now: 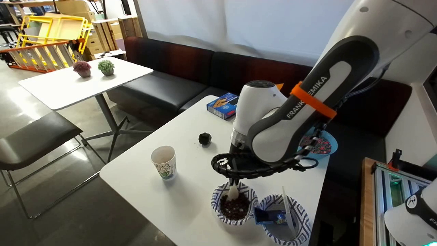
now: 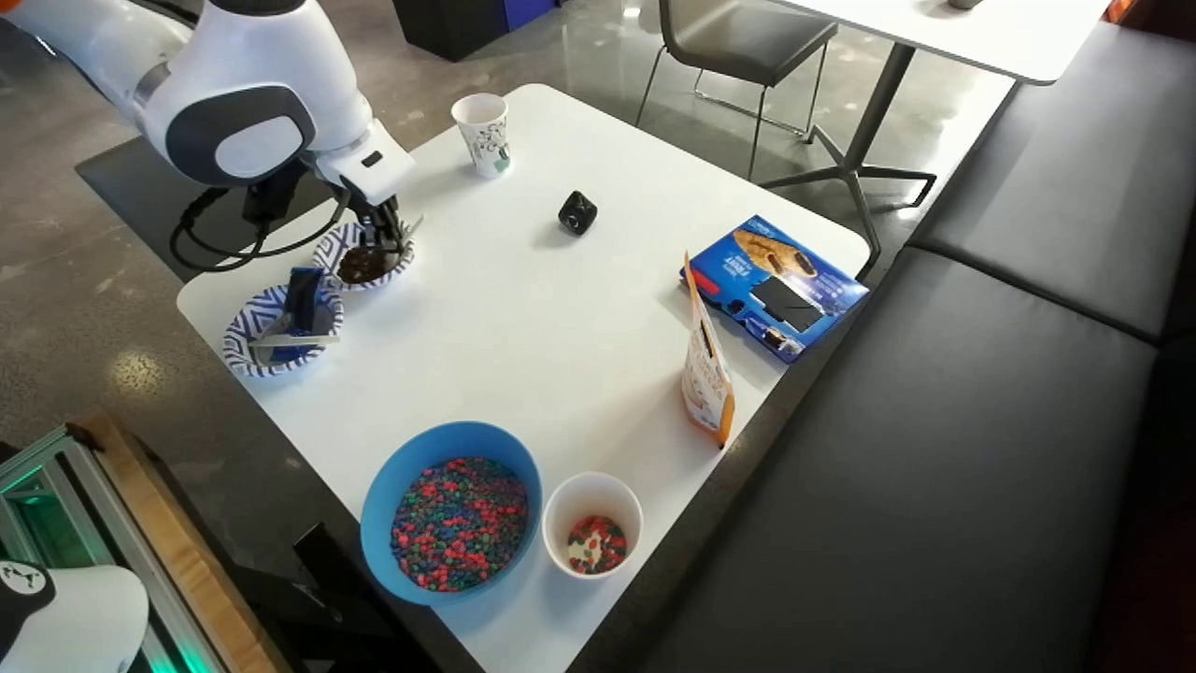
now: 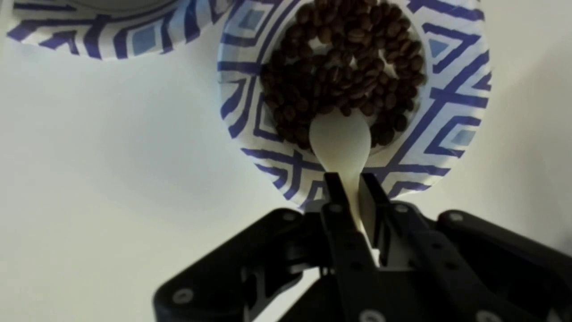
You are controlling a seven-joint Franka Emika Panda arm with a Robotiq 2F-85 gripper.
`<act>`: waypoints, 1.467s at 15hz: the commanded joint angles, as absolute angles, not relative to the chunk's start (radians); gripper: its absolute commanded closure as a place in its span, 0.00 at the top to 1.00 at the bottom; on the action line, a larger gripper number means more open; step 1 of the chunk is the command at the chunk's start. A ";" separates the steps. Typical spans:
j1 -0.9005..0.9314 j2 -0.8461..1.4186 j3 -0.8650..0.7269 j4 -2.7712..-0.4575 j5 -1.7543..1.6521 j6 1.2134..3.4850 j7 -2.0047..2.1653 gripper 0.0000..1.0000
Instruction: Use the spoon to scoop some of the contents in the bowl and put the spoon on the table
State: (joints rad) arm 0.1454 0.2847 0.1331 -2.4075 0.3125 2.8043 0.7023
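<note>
Spoon (image 3: 340,139) seemed mid-scoop: over the bench (image 2: 523,318), in the bowl (image 3: 456,103) at six o'clock in the wrist view, pinched by the tool (image 3: 350,182), it met the beans (image 3: 342,67). The next move called for digging deeper, then lifting.

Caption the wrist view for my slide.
White spoon, held in the pincer, meets coffee beans in a patterned bowl.

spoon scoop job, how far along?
Done: the gripper holds the spoon by its handle. In hand: apparently scooping, with the spoon's tip at the beans in the patterned bowl. Left: likely raising a scoop, then laying the spoon, now at the bowl, on the table.
</note>
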 commanded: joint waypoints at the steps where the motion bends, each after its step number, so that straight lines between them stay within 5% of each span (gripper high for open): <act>1: 0.126 0.283 0.143 -2.405 0.375 2.753 0.648 0.03; 22: 0.095 0.338 0.171 -2.350 0.628 2.586 0.416 0.03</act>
